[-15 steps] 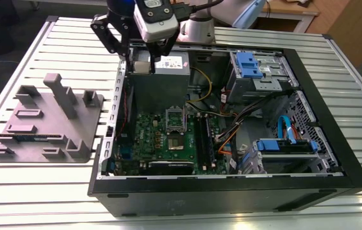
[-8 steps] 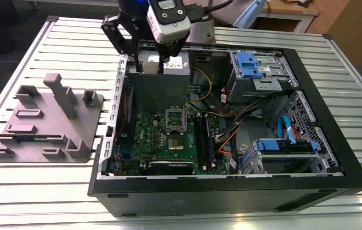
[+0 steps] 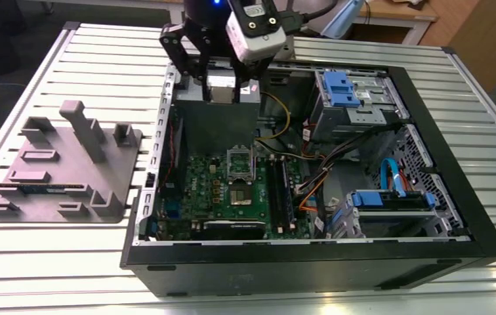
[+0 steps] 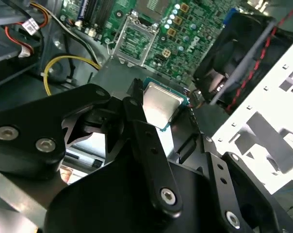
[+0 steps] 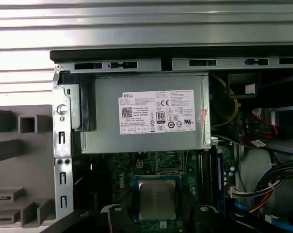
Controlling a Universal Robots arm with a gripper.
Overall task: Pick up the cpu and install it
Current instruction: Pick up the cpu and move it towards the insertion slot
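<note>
The cpu (image 5: 157, 198) is a small flat square chip with a silvery top and a greenish rim. My gripper (image 5: 158, 214) is shut on it, one black finger on each side. In the second wrist view the cpu (image 4: 161, 103) sits tilted at the tips of the fingers (image 4: 137, 126). In the exterior view my gripper (image 3: 222, 95) hangs above the back of the open computer case, over the grey power supply (image 3: 217, 121). The motherboard's socket (image 3: 241, 169) lies open further into the case, apart from the chip, and also appears in the second wrist view.
A grey moulded fixture (image 3: 60, 167) stands on the slatted metal table (image 3: 56, 262) at the exterior view's left. Inside the case (image 3: 318, 262) are a drive cage with blue clips (image 3: 349, 92), loose cables (image 3: 318, 177), memory slots (image 3: 281, 190) and a black fan (image 4: 238, 53).
</note>
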